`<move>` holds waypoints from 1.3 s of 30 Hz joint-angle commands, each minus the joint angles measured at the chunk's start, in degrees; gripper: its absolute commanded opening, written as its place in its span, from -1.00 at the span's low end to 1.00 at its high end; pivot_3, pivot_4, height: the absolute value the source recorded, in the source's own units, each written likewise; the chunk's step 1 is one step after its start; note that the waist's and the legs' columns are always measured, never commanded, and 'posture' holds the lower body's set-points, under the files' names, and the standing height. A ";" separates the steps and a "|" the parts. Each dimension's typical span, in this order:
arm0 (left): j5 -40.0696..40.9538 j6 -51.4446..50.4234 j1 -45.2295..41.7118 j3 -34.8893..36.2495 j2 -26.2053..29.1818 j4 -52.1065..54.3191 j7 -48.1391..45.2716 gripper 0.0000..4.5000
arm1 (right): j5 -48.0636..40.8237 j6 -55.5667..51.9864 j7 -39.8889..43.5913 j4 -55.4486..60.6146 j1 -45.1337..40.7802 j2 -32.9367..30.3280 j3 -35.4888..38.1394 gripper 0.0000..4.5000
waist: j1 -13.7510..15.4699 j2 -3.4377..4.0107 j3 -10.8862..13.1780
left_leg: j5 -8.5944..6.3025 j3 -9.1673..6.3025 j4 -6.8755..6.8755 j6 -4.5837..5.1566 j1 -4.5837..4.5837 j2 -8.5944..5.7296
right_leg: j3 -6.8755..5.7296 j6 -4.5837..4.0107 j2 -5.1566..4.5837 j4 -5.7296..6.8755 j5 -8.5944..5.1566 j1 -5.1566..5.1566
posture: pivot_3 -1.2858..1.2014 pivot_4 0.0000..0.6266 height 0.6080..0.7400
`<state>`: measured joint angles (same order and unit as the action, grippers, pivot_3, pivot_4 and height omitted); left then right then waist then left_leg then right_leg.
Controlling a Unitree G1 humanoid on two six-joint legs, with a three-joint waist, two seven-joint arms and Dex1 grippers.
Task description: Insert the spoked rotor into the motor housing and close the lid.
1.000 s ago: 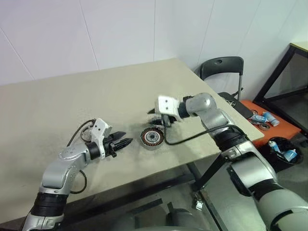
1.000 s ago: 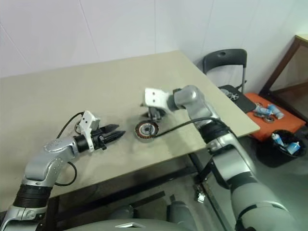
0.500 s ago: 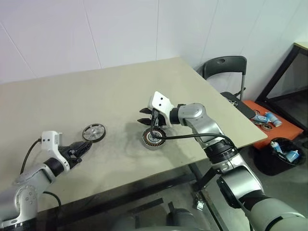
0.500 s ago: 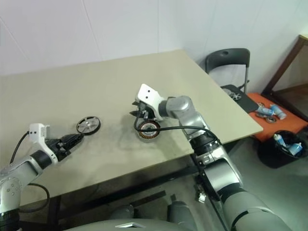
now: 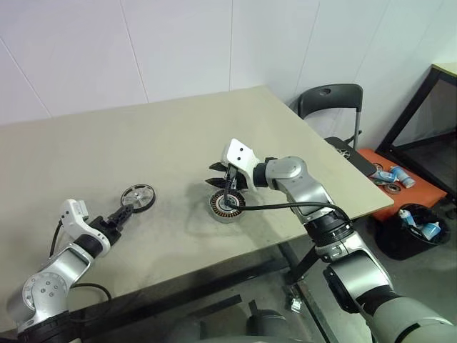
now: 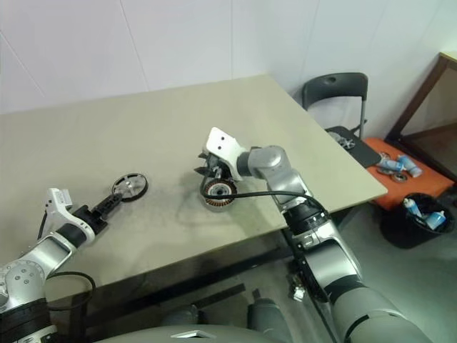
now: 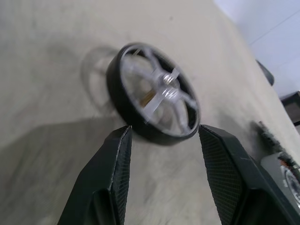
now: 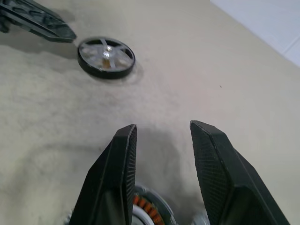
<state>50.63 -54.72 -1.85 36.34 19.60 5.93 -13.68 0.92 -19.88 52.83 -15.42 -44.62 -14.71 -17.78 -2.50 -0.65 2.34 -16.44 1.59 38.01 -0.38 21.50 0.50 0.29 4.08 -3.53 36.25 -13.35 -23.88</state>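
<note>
Head views: spoked rotor [image 5: 138, 197] flat on surface [image 5: 143, 143], left of motor housing [image 5: 226, 205], well apart.
Left wrist view: left end effector [image 7: 164, 140] open, empty, jaws bracketing rotor's near rim, seemingly for pickup.
Right wrist view: right end effector [image 8: 161, 136] open, empty, poised over housing, probably steadying.

Wide bare bench [image 5: 107, 150] behind and to the left of the spoked rotor [image 5: 138, 197]; open room all round it except on the near side, taken up by the left claw [image 5: 125, 215], fingers spread, tips just short of the rim. Clear strip of bench between rotor and motor housing [image 5: 227, 205]. Over the housing, blocked from above by the right claw [image 5: 227, 187], parted, and a black cable [image 5: 285, 206] trailing past its right side.
</note>
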 commanded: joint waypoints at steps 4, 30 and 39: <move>-0.54 1.34 -2.14 -0.99 -0.15 -3.83 1.57 0.07 | -0.14 -0.36 -0.96 3.17 -0.03 -0.19 0.01 -0.16 | 0.05 -0.01 -0.01 | 0.00 0.00 0.01 0.00 -0.02 0.01 | -0.04 -0.09 0.01 0.01 -0.05 0.02 | 0.03 -1.00 1.00; -2.12 7.31 -10.76 -3.72 -5.20 -13.07 6.40 0.07 | 0.28 -1.09 -1.90 6.88 2.76 -2.19 -0.92 -0.16 | 0.53 -0.03 -0.02 | 0.01 -0.08 0.08 0.01 -0.21 -0.07 | -0.15 -0.08 0.04 -0.03 -0.05 0.34 | 0.03 -1.00 1.00; 1.06 5.74 -10.67 -3.14 -5.25 -12.00 6.43 -0.78 | 0.50 -0.63 -2.09 6.22 2.32 -2.13 -1.42 -0.15 | 0.18 -0.02 -0.06 | 0.01 -0.09 0.09 0.01 -0.31 -0.06 | -0.16 -0.09 0.06 -0.04 -0.06 0.43 | 0.03 -1.00 1.00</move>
<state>51.59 -48.15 -13.10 32.93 14.27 -5.42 -8.41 1.53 -21.00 51.06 -11.09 -40.94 -17.02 -19.48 -2.32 -0.66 2.28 -16.43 1.48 38.09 -0.37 21.18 0.45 0.13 4.00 -3.47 36.21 -13.40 -23.45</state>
